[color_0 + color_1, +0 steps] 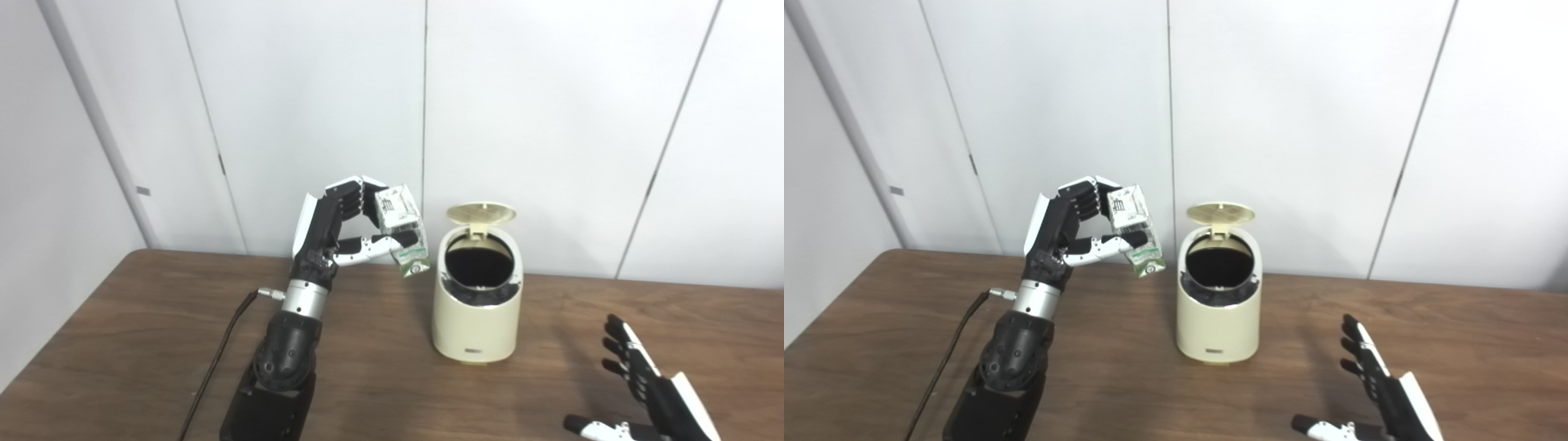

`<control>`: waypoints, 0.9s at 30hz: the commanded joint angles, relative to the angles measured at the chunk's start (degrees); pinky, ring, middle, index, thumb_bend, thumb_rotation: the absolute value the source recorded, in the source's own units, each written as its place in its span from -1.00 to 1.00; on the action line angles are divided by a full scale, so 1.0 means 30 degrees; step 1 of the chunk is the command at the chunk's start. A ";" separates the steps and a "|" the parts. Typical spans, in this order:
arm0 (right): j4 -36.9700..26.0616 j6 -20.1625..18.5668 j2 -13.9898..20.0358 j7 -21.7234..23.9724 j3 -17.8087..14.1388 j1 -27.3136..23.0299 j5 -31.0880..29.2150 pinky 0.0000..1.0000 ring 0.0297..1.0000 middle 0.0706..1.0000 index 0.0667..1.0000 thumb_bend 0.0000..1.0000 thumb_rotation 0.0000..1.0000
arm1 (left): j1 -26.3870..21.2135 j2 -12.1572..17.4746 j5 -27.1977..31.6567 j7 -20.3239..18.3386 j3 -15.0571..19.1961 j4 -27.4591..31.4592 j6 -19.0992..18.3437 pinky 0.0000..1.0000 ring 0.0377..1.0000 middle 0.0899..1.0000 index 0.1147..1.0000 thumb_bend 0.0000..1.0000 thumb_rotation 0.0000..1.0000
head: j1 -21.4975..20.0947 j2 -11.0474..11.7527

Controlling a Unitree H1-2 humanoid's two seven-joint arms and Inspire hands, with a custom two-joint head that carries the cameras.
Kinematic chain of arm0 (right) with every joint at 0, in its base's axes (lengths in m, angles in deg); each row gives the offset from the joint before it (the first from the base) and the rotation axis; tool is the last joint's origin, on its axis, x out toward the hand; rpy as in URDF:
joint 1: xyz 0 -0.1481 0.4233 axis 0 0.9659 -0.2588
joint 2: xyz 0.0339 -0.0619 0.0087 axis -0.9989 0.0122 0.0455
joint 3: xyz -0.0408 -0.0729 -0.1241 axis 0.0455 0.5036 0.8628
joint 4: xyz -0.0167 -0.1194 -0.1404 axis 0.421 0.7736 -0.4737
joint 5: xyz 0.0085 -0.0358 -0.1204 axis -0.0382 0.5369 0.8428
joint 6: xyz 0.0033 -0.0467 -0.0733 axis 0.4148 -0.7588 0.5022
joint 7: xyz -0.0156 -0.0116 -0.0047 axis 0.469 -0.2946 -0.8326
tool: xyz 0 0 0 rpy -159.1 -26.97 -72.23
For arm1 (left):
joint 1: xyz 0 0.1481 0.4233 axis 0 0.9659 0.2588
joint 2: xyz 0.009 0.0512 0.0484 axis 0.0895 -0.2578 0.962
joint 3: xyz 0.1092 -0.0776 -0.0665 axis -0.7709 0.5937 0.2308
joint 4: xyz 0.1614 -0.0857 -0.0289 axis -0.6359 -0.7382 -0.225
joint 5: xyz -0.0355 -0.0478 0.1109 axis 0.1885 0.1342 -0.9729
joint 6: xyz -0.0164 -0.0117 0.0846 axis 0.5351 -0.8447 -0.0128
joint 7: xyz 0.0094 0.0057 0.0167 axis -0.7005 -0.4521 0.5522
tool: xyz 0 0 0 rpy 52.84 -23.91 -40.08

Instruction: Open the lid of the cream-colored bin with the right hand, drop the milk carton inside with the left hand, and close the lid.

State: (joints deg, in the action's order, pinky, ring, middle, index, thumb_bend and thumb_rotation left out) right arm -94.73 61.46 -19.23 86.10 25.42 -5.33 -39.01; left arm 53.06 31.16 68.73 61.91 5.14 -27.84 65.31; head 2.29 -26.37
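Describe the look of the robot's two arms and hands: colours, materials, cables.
The left robot hand has black fingers, white shell panels and a white thumb segment. A silver metal wrist ring joins it to a bulky black forearm, with a dark cable trailing alongside. The right robot hand shows the same black-and-white scheme.

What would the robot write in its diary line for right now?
lid: up | bin: open | left robot hand: holding milk carton raised, left of bin | right robot hand: open, low

milk carton (pixel 402 231): we see green and dark print, too blurred to read
bin (pixel 477 318): we see a small front label, unreadable
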 commanded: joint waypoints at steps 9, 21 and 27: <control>-0.0296 0.1003 -0.0599 -0.0870 0.0188 -0.0191 0.0431 0.71 0.88 0.93 0.95 0.57 -0.39 | -0.1219 -0.0677 0.0371 -0.0384 -0.0390 0.0125 0.1771 -0.24 -0.19 -0.19 -0.12 0.04 -1.00 | -0.0676 -0.0071; -0.0439 0.0905 -0.1018 -0.1238 0.0556 -0.0063 0.0934 0.69 0.87 0.93 0.95 0.56 -0.35 | -0.1632 -0.1012 0.0157 -0.0622 -0.0753 -0.1165 0.2812 -0.21 -0.18 -0.19 -0.12 0.05 -1.00 | -0.1302 -0.0160; -0.0477 0.0997 -0.1170 -0.1372 0.0616 -0.0044 0.0935 0.69 0.86 0.93 0.96 0.56 -0.34 | -0.2039 -0.1005 0.0135 -0.0431 -0.1339 -0.2025 0.2826 -0.17 -0.17 -0.18 -0.12 0.05 -1.00 | -0.1601 -0.0207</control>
State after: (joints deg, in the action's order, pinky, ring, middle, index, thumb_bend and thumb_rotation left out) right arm -94.26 62.19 -22.37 83.02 27.31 -4.58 -36.16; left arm 51.05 28.31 68.67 59.83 1.26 -34.93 71.28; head -2.46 -26.98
